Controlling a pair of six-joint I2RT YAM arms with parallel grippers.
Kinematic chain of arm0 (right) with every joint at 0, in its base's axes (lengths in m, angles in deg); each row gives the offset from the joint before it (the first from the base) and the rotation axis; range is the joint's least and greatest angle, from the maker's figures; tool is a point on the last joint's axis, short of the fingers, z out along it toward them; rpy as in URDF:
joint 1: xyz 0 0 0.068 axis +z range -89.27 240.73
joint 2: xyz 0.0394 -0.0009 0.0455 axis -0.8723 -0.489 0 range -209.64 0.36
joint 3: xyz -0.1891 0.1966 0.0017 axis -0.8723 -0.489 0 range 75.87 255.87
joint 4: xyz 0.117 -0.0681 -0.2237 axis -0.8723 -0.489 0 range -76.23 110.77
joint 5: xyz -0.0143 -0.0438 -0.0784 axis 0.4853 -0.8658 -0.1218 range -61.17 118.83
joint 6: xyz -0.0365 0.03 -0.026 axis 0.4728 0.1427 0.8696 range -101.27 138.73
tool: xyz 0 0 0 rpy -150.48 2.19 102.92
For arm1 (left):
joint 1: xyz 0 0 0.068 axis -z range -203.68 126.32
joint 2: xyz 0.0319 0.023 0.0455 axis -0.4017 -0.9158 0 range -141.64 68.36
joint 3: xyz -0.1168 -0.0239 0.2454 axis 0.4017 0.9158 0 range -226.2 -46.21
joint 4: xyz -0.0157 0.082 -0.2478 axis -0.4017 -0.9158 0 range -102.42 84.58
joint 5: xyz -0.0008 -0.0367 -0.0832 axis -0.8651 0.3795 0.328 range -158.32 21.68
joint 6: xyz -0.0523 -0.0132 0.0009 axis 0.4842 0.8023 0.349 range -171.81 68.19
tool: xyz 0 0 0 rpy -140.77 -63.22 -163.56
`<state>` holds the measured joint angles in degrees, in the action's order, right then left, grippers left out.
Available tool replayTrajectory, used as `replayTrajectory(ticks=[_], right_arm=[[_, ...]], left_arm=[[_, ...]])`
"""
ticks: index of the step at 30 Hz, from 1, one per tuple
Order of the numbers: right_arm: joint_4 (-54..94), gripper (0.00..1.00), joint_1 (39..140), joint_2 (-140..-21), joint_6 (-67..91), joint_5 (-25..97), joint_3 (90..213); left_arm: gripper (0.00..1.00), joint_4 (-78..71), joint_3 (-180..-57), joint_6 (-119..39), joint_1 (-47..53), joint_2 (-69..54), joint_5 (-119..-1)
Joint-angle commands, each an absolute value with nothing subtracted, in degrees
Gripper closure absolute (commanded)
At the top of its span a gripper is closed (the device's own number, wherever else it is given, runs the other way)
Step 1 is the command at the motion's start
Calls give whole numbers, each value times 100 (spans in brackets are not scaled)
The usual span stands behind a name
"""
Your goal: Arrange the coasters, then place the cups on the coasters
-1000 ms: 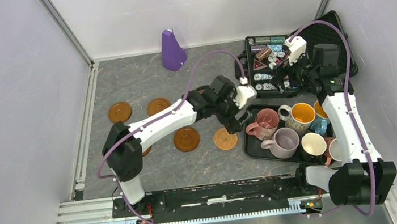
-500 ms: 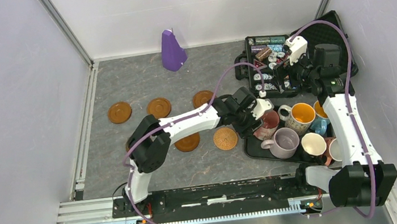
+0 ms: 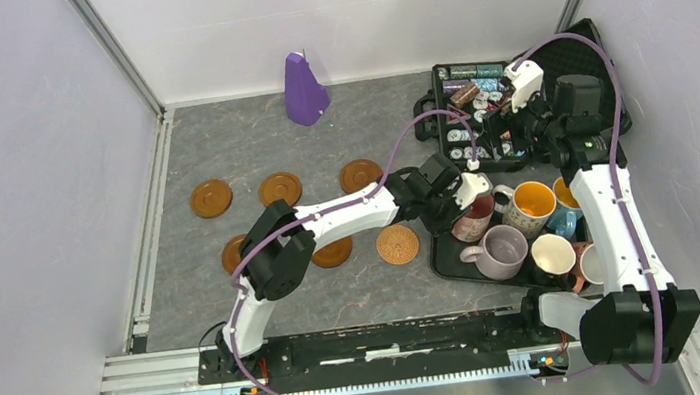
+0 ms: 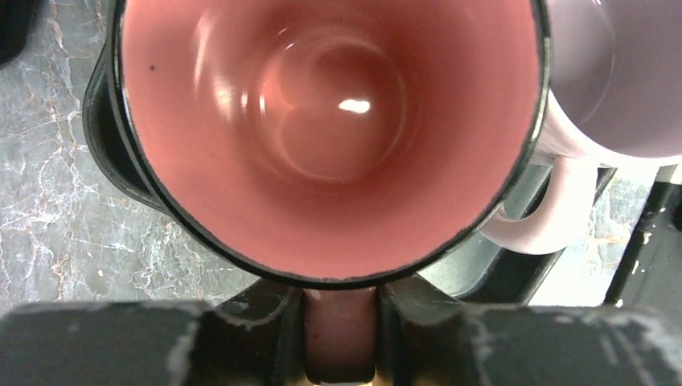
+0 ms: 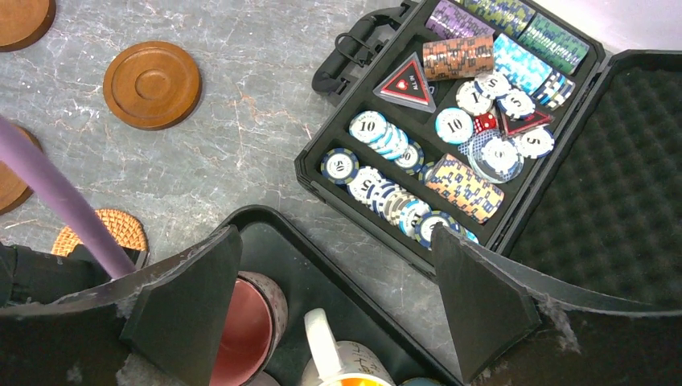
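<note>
Mug pickup under way: my left end effector (image 4: 338,318), spread wide a second ago, has reached the black tray (image 3: 449,256) and now pinches the handle of the pink mug (image 4: 330,121), which stands in the tray. Six coasters (image 3: 279,188) lie on the counter (image 3: 248,139), so cup placement can begin. My right end effector (image 5: 334,241) hangs spread.

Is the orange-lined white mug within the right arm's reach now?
Probably yes: the right arm's fingers hang open over the chip case, nothing covers the white mug, but the left arm's fingers on the pink mug may crowd it.
</note>
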<state>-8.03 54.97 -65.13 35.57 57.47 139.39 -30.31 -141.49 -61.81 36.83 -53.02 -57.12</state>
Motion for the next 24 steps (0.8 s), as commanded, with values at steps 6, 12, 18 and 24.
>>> replayTrajectory(ticks=[6, 12, 18, 24], right_arm=[[-705, 5, 5462, -6560, 3622, 5749, 14270], [-684, 5, 5460, -6578, 3606, 5744, 14284], [-620, 5, 5458, -6566, 3696, 5679, 14256], [-632, 5, 5458, -6582, 3762, 5620, 14271]], left_arm=[[98, -2513, -14011, -6091, 3620, -4664, -5495], [98, -2267, -13728, -5762, 3279, -3918, -5313], [98, -1358, -13012, -5533, 2739, -3038, -5375], [98, -569, -12223, -5773, 2002, -2406, -5634]])
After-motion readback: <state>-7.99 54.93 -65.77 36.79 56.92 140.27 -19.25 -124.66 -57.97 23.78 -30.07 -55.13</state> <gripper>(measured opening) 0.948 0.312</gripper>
